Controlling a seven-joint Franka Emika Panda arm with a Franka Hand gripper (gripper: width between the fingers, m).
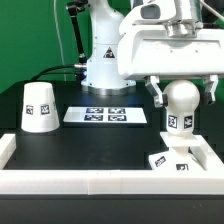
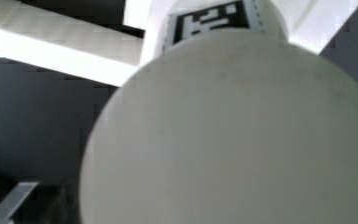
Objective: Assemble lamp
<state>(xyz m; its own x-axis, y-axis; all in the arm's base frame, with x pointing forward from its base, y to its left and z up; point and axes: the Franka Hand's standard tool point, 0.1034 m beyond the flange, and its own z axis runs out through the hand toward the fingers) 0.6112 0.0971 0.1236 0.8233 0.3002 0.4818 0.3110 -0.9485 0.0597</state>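
Observation:
My gripper (image 1: 181,90) is open around the round white bulb (image 1: 181,103), fingers on either side of its globe. The short tagged stem points down, a little above the small flat square base (image 1: 171,160). The base lies by the white front wall at the exterior view's right. In the wrist view the bulb (image 2: 229,130) fills most of the picture, with its stem tag (image 2: 211,22) at the far end and a dark finger (image 2: 12,203) at the edge. The cone shade (image 1: 38,107) stands upright on the black table at the exterior view's left.
The marker board (image 1: 107,115) lies flat at the table's middle. A white wall (image 1: 100,182) runs along the front and turns up both sides. The arm's white pedestal (image 1: 100,65) stands behind the marker board. The wall also shows in the wrist view (image 2: 51,50).

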